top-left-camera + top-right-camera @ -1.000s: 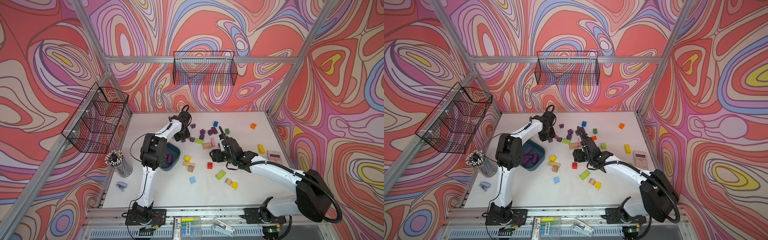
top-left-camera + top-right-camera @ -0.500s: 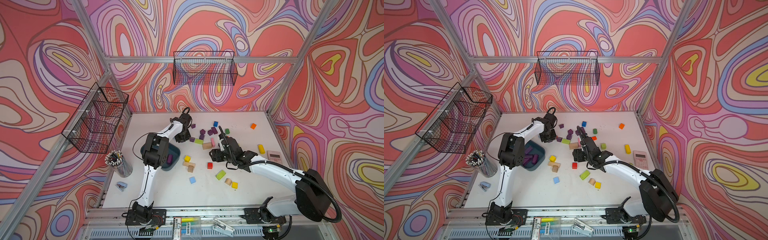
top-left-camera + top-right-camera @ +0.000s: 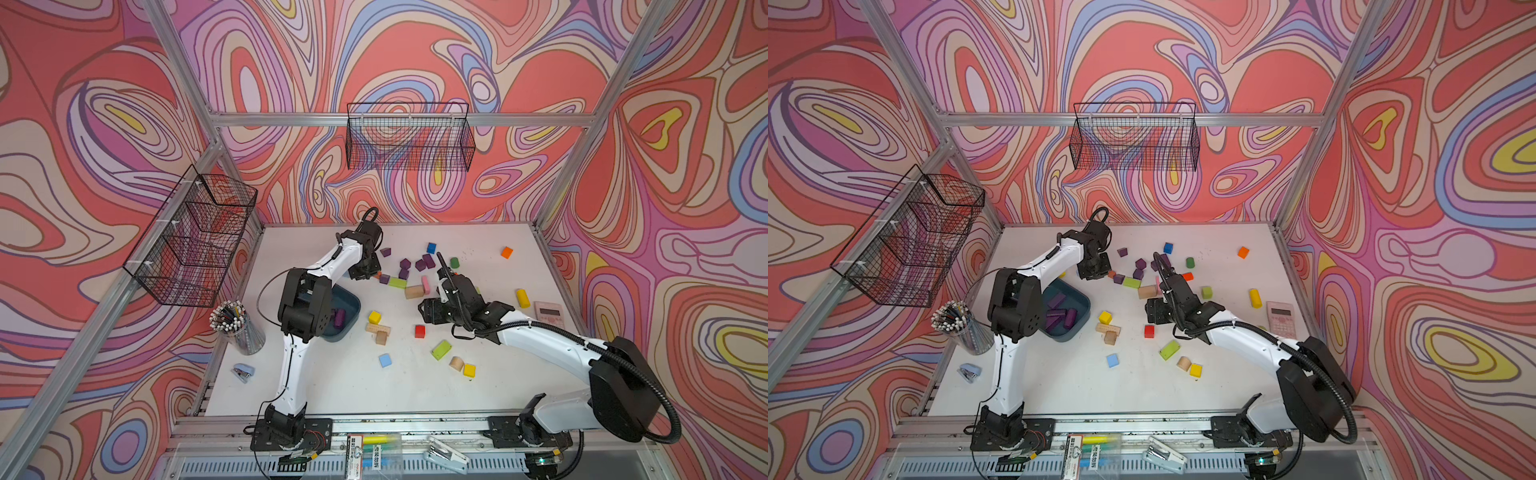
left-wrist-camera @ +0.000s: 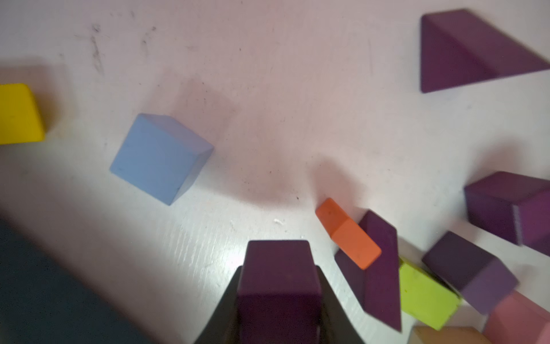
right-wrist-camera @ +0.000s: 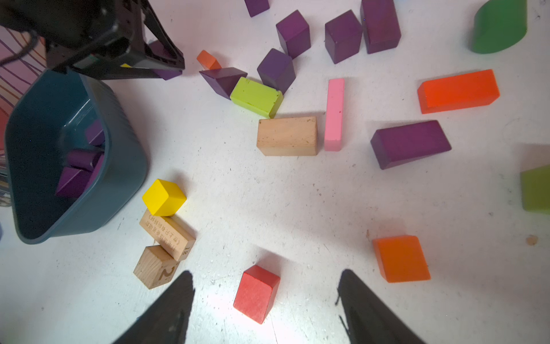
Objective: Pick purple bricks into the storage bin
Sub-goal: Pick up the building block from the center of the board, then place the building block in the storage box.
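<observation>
Purple brick [image 4: 278, 259] sits clamped in the left gripper [image 4: 278, 274], ready for the storage bin [image 5: 125, 166] nearby, while the right gripper [image 5: 265, 274] hangs open, empty.

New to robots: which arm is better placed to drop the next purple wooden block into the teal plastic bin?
Left. The left gripper holds a purple wooden block, the teal plastic bin beside it. The right gripper is open and empty.
</observation>
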`<action>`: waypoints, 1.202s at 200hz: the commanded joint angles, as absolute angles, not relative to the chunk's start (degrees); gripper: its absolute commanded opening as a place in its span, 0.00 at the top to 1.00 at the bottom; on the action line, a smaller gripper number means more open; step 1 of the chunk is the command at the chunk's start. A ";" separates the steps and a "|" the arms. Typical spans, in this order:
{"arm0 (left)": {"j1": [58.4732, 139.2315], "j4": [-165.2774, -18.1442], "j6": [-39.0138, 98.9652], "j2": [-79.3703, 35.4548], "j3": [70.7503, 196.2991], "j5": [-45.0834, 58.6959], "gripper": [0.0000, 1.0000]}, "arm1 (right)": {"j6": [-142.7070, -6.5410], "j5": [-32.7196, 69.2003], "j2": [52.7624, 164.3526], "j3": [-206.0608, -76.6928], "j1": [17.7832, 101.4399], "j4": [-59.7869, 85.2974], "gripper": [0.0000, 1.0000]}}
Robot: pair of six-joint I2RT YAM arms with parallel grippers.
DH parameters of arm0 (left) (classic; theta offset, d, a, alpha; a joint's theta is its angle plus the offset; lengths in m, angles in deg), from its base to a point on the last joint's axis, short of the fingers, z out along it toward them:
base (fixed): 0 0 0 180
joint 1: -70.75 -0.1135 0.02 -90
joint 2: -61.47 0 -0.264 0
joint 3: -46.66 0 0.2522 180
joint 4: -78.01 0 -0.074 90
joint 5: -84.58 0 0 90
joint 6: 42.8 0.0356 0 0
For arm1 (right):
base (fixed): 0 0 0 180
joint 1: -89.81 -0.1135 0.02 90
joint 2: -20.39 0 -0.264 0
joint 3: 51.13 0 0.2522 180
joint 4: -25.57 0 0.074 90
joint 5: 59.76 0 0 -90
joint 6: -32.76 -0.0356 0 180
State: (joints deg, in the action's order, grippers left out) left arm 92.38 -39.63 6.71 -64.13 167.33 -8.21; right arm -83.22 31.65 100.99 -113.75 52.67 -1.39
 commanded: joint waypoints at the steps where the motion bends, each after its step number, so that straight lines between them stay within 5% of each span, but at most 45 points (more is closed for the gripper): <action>1: 92.11 -38.68 6.94 -57.73 163.96 -7.72 0.84 | -83.87 30.71 101.88 -115.41 52.99 0.11 0.20; 240: 88.14 -35.76 7.88 -29.61 133.85 -15.66 0.87 | -85.69 31.99 93.19 -108.49 53.03 0.77 0.20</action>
